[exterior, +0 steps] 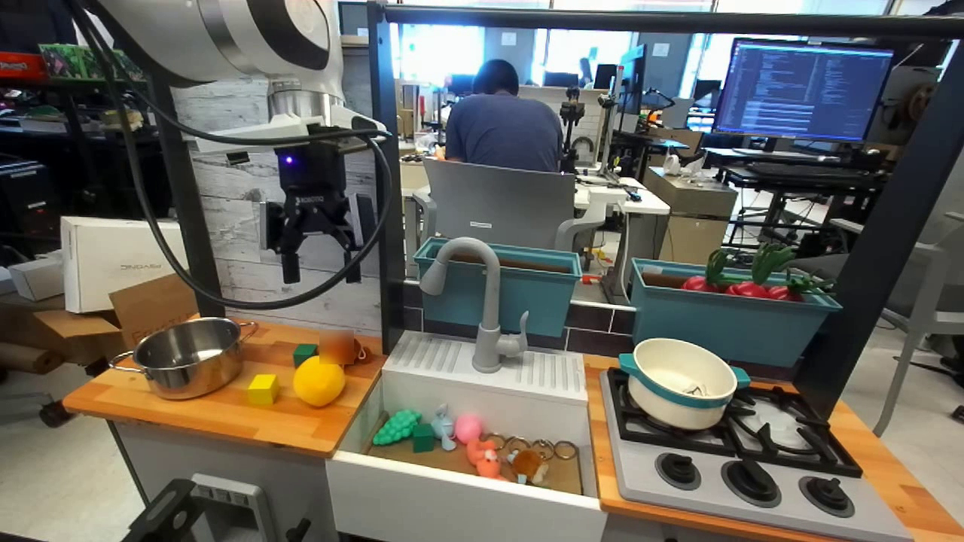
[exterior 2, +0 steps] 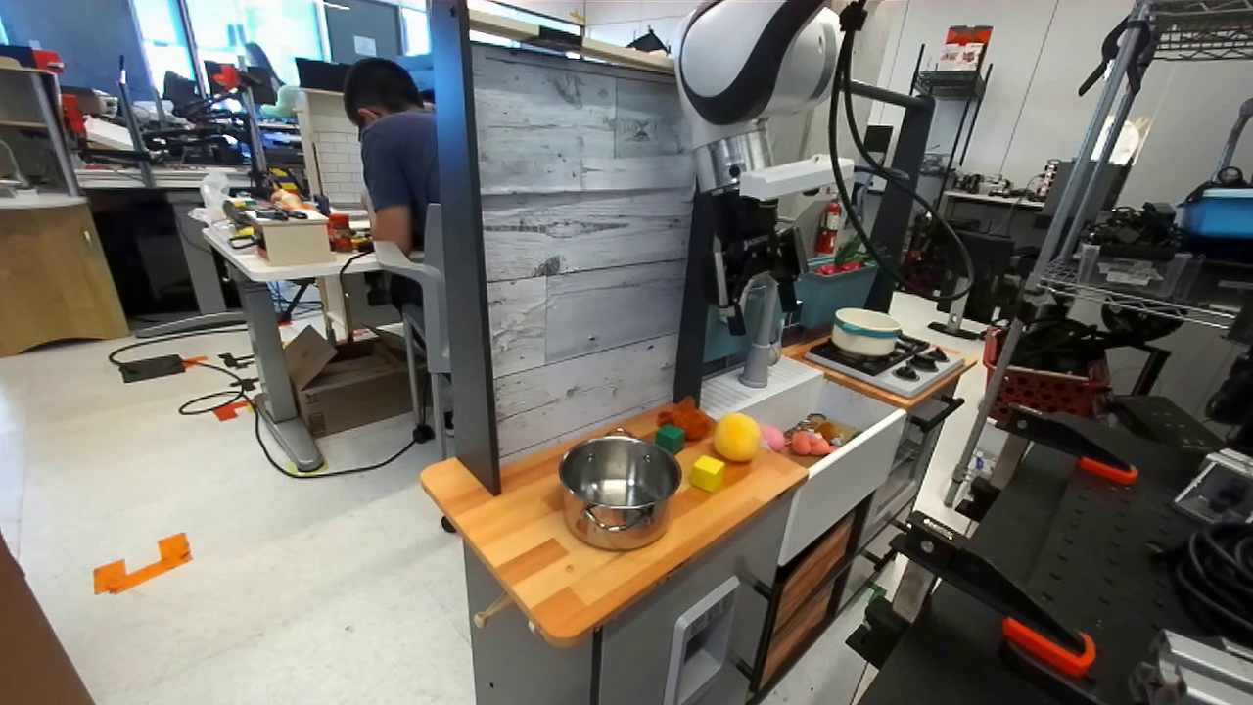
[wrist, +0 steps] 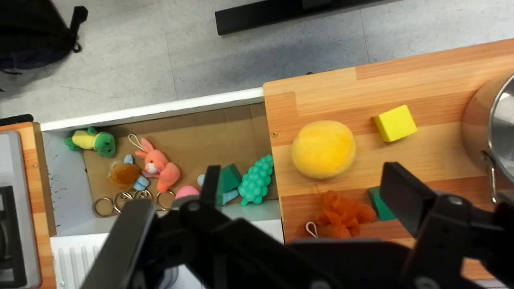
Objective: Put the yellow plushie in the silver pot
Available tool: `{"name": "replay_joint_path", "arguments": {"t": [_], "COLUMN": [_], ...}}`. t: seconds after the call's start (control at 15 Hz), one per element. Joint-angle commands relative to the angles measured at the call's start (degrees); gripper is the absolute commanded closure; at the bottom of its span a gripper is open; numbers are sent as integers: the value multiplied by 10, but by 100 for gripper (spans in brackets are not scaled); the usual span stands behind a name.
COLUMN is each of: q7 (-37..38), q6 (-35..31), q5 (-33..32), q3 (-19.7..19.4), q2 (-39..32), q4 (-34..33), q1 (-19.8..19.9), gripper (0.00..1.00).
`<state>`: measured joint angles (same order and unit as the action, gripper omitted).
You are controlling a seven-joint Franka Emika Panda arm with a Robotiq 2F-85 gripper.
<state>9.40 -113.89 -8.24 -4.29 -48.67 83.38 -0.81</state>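
Observation:
The yellow plushie [exterior: 319, 381] is a round yellow-orange lump on the wooden counter, near the sink-side edge. It also shows in an exterior view [exterior 2: 737, 437] and the wrist view [wrist: 323, 149]. The silver pot [exterior: 197, 380] stands upright at the counter's outer end; its shiny inside holds nothing visible. It also shows in an exterior view [exterior 2: 619, 519] and partly at the right edge of the wrist view [wrist: 478, 124]. My gripper [exterior: 321, 269] hangs well above the counter, fingers pointing down, open and empty. It also shows in an exterior view [exterior 2: 761, 305] and the wrist view [wrist: 307, 190].
A yellow block [exterior: 263, 389] lies between plushie and pot. A green block [exterior: 304, 354] and a red-orange item [wrist: 343, 214] lie behind the plushie. The sink [exterior: 467, 482] holds several toys and rings beside a grey faucet [exterior: 489, 316]. A cream pot [exterior: 670, 406] sits on the stove.

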Motion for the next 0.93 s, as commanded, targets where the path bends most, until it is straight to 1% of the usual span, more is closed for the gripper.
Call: {"name": "replay_joint_path", "arguments": {"t": [0.0, 0.2, 0.47, 0.53, 0.67, 0.73, 0.87], "q7": [21, 40, 30, 39, 46, 40, 21], "q6": [-26, -62, -154, -191, -249, -265, -272], "q5": [-18, -32, -56, -65, -66, -62, -50], "q3": [-11, -15, -18, -26, -35, -36, -38], "q2": [-16, -16, 26, 35, 53, 61, 70], "q4": [-3, 22, 119, 147, 196, 217, 248], "q1": [-24, -35, -45, -49, -44, -38, -23], "gripper": [0, 0, 0, 0, 0, 0, 0]}}
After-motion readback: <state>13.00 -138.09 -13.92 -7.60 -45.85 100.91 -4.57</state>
